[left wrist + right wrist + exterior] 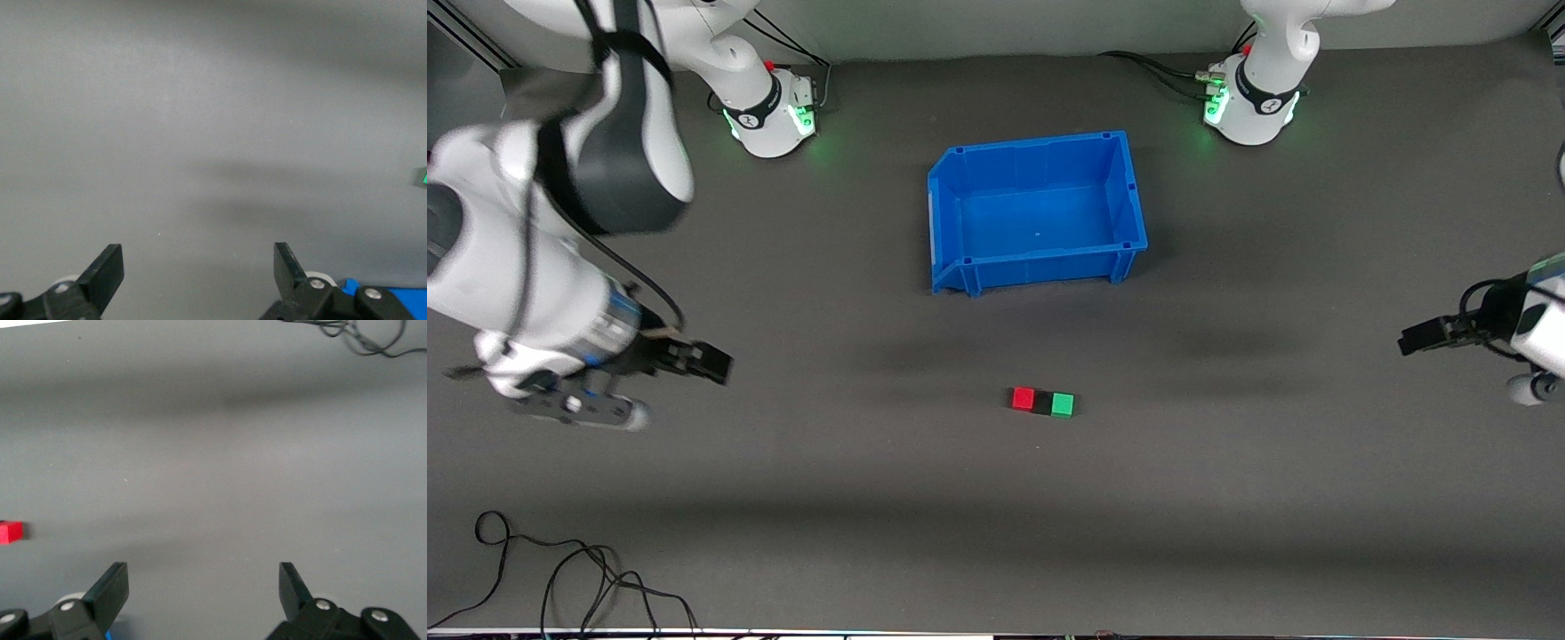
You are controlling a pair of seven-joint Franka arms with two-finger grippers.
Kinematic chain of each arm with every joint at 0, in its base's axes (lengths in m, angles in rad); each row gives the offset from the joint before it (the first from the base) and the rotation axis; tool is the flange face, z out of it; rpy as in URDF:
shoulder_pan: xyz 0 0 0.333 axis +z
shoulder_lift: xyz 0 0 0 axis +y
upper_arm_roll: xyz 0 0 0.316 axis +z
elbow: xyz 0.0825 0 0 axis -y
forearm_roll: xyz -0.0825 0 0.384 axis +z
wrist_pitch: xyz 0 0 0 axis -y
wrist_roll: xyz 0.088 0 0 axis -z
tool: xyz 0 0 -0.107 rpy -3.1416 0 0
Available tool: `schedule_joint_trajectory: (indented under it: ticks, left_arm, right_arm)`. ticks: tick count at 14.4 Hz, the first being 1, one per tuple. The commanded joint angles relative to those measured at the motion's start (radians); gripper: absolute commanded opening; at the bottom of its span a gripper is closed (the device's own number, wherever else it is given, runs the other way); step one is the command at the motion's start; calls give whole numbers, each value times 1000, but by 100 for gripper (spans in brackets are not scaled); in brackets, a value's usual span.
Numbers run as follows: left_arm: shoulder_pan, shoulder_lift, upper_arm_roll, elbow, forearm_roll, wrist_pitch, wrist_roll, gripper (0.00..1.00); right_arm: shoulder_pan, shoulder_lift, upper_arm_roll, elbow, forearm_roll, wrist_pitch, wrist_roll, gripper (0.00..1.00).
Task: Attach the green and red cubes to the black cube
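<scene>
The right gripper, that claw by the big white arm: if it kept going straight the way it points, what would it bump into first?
Probably the mat: the open right gripper points down at bare mat; the red cube seems off-line, though depth is unclear.

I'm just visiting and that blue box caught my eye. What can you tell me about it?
The bin is bright blue, looks like moulded plastic, and is open-topped with four walls; the wall on the left in the front view is cut lower. It is empty and stands upright on the grey mat, between the two arm bases, farther from the camera than the cubes. Nothing else touches it.
</scene>
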Motion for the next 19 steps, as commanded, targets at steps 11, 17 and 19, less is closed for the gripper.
schedule_joint_trajectory:
  ticks: [11, 17, 19]
  left_arm:
    - [-8, -102, -16, 9, 41, -66, 73, 100]
    - [-3, -111, -16, 15, 37, -112, 101, 100]
    - [-3, -110, -16, 16, 37, -106, 101, 100]
  right_arm:
    - [-476, -338, 424, -295, -195, 54, -198, 100]
    - [-670, -355, 582, -297, -189, 31, -238, 100]
    - [-670, -346, 582, -279, -184, 2, -232, 100]
